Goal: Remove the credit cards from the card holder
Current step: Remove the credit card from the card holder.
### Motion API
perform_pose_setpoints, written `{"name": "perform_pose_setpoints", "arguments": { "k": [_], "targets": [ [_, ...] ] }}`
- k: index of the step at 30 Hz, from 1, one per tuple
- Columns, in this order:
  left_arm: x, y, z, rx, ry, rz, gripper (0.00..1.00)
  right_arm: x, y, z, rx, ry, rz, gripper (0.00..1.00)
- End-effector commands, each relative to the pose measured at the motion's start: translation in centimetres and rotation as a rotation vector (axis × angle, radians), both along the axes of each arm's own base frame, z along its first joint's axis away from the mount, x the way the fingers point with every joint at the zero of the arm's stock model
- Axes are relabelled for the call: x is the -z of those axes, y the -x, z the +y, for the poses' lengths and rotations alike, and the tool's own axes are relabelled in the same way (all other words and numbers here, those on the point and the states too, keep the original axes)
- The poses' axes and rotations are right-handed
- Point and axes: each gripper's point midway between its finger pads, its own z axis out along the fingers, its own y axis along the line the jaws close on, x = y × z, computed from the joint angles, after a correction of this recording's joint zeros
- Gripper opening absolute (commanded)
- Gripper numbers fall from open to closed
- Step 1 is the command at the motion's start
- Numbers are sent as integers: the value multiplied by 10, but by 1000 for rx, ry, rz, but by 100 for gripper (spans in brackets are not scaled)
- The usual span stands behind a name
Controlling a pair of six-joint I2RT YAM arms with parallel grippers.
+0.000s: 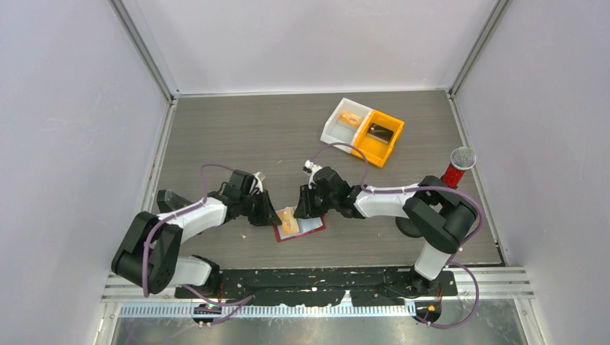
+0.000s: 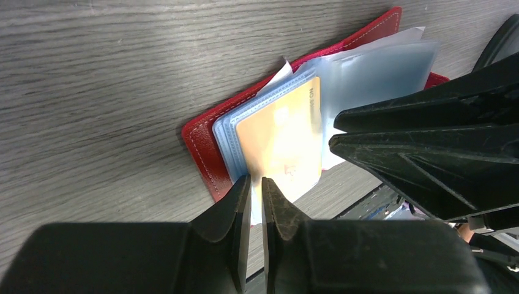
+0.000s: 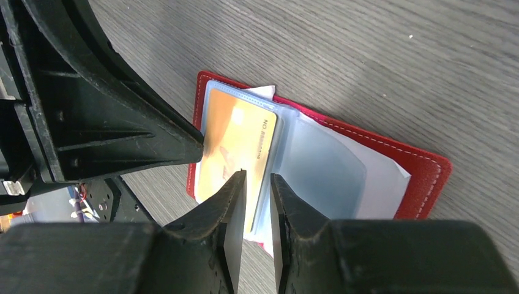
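The red card holder (image 1: pixel 314 227) lies open on the table between my two grippers, its pale blue-grey plastic sleeves fanned up. It also shows in the left wrist view (image 2: pixel 202 138) and the right wrist view (image 3: pixel 428 174). An orange-tan credit card (image 2: pixel 281 138) lies inside a sleeve; it also shows in the top view (image 1: pixel 289 221) and the right wrist view (image 3: pixel 235 138). My left gripper (image 2: pixel 256 182) (image 1: pixel 270 215) is shut on the card's near edge. My right gripper (image 3: pixel 258 177) (image 1: pixel 303 208) is nearly shut on the sleeve edges beside the card.
A white bin (image 1: pixel 347 122) and an orange bin (image 1: pixel 380 135) stand joined at the back right, each with something inside. A red cylinder with a grey mesh top (image 1: pixel 457 169) stands at the right edge. Grey walls enclose the table.
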Motion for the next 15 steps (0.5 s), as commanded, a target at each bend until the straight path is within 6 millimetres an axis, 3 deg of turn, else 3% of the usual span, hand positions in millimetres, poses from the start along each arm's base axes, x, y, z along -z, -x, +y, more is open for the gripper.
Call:
{"name": "perform_pose_setpoints", "arguments": {
  "k": [1, 8, 15],
  "targets": [
    [2, -5, -4, 15, 16, -23, 14, -3, -1, 6, -11, -53, -3, 28],
    [13, 1, 1, 7, -4, 2, 14, 5, 3, 7, -12, -64, 28, 27],
    [18, 4, 3, 2, -13, 15, 14, -1, 3, 9, -8, -99, 33, 23]
  ]
}}
